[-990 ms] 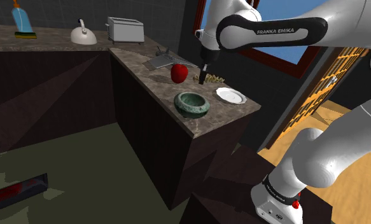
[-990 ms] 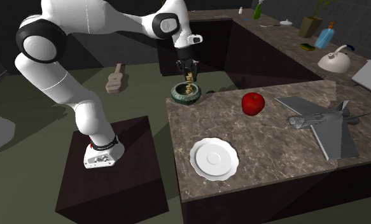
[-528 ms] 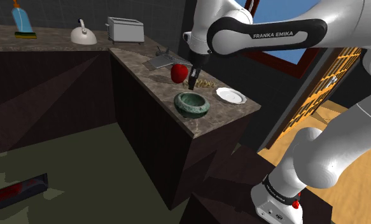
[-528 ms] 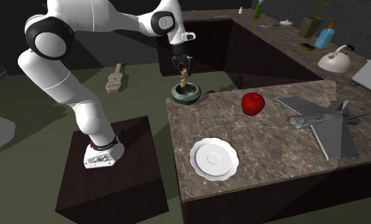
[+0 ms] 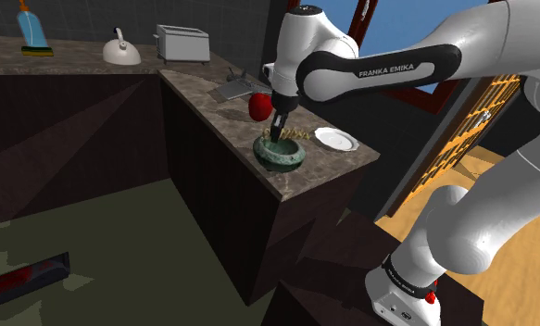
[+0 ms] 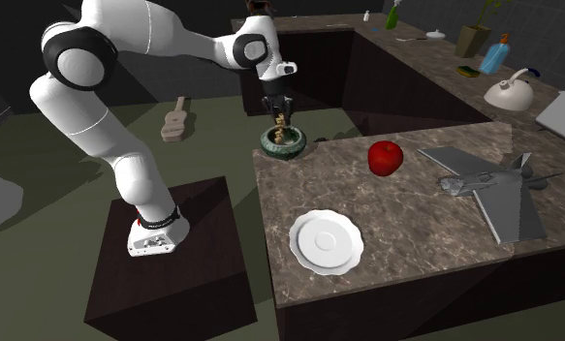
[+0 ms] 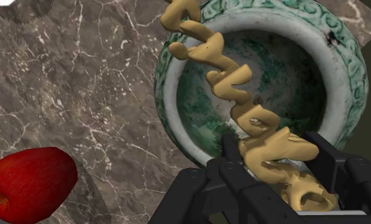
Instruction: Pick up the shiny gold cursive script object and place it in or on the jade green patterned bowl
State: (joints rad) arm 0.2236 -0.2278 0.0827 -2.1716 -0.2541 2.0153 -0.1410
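Observation:
My black gripper (image 7: 273,156) is shut on the gold cursive script object (image 7: 241,105), which hangs lengthwise over the mouth of the green patterned bowl (image 7: 177,95). From the shoulder camera, the gripper (image 5: 277,123) sits just above the bowl (image 5: 280,155) near the counter's front corner, the gold script (image 5: 287,135) dipping toward its rim. In the second exterior view the gripper (image 6: 280,114) holds the script (image 6: 283,127) upright above the bowl (image 6: 283,144).
A red apple (image 5: 258,106) lies just behind the bowl on the marble counter (image 5: 332,165). A white plate (image 5: 335,140) sits toward the shoulder view's right, a grey toy plane (image 6: 488,184) farther back. A toaster (image 5: 182,43) and kettle (image 5: 121,48) stand on the far counter.
The gripper has lowered the gold script further over the bowl. The grip stays shut.

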